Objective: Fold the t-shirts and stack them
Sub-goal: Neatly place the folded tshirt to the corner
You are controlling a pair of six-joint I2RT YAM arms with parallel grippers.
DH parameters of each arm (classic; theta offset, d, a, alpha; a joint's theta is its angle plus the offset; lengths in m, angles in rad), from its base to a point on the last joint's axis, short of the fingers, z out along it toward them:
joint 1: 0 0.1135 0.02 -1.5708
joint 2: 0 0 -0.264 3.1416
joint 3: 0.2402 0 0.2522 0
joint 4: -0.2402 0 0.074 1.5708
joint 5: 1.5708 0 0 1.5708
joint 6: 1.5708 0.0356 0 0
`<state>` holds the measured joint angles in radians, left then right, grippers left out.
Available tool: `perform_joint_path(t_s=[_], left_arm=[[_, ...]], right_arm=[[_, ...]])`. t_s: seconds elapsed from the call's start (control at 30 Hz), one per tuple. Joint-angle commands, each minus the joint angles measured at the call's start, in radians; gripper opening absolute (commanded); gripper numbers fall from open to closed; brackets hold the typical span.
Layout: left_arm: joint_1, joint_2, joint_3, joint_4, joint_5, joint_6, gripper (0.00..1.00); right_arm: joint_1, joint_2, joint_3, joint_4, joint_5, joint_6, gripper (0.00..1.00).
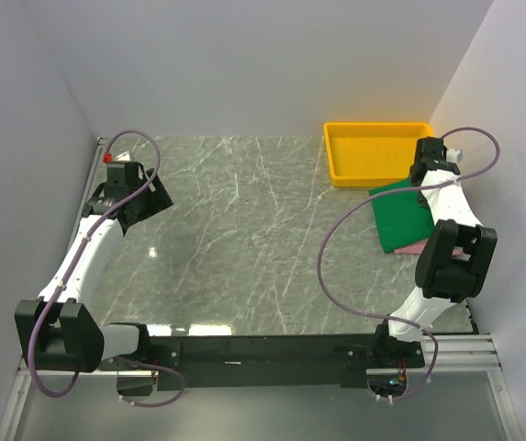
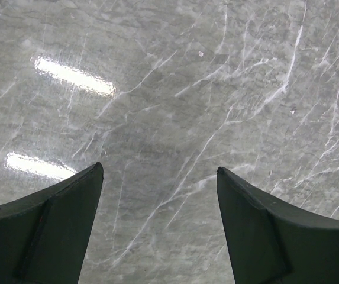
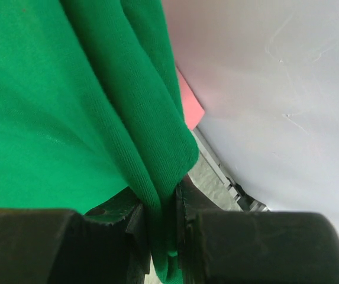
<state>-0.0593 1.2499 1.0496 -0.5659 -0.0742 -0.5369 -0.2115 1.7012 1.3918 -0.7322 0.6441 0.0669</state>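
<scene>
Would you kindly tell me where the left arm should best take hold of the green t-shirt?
The green t-shirt is held up at one side, so probably grip its near-left corner, coming in from the middle of the table. The right claw pinches its wall-side edge, and the yellow tray crowds the far side.

The table (image 1: 244, 239) has a shiny grey top with white lines, like stone. A yellow tray (image 1: 373, 152) sits on it. Touching the tray's near side lies a green t-shirt (image 1: 400, 216). A pink t-shirt (image 1: 412, 248) peeks out beyond that, probably underneath; most is hidden.
</scene>
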Motion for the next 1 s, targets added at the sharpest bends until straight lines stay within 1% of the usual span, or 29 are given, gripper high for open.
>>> perform_joint_path(t_s=[0.0, 0.13, 0.37, 0.57, 0.6, 0.67, 0.8, 0.87, 0.9, 0.97], left_arm=[[0.006, 0.000, 0.009, 0.014, 0.019, 0.011, 0.82], [0.004, 0.003, 0.007, 0.015, 0.021, 0.011, 0.82], [0.004, 0.017, 0.006, 0.017, 0.021, 0.012, 0.82], [0.006, 0.025, 0.006, 0.015, 0.017, 0.012, 0.82], [0.006, 0.025, 0.007, 0.017, 0.019, 0.012, 0.82], [0.006, 0.025, 0.007, 0.017, 0.022, 0.012, 0.81], [0.006, 0.026, 0.004, 0.018, 0.036, 0.012, 0.81], [0.004, 0.026, 0.006, 0.018, 0.040, 0.014, 0.81], [0.006, 0.023, 0.006, 0.018, 0.042, 0.014, 0.81], [0.006, 0.020, 0.006, 0.020, 0.042, 0.014, 0.81]], right_arm=[[-0.045, 0.011, -0.017, 0.093, 0.008, -0.010, 0.00], [-0.077, 0.041, -0.049, 0.143, 0.023, -0.038, 0.00], [-0.091, 0.112, -0.059, 0.185, 0.043, -0.059, 0.02], [-0.097, 0.147, -0.057, 0.208, 0.091, -0.059, 0.06], [-0.100, 0.152, -0.054, 0.206, 0.092, -0.058, 0.12], [-0.100, 0.170, -0.043, 0.192, 0.112, -0.058, 0.18], [-0.101, 0.169, -0.036, 0.197, 0.167, -0.056, 0.37], [-0.104, 0.160, -0.033, 0.197, 0.204, -0.052, 0.41], [-0.104, 0.158, -0.031, 0.194, 0.216, -0.046, 0.46], [-0.106, 0.144, -0.028, 0.183, 0.236, -0.023, 0.50]])
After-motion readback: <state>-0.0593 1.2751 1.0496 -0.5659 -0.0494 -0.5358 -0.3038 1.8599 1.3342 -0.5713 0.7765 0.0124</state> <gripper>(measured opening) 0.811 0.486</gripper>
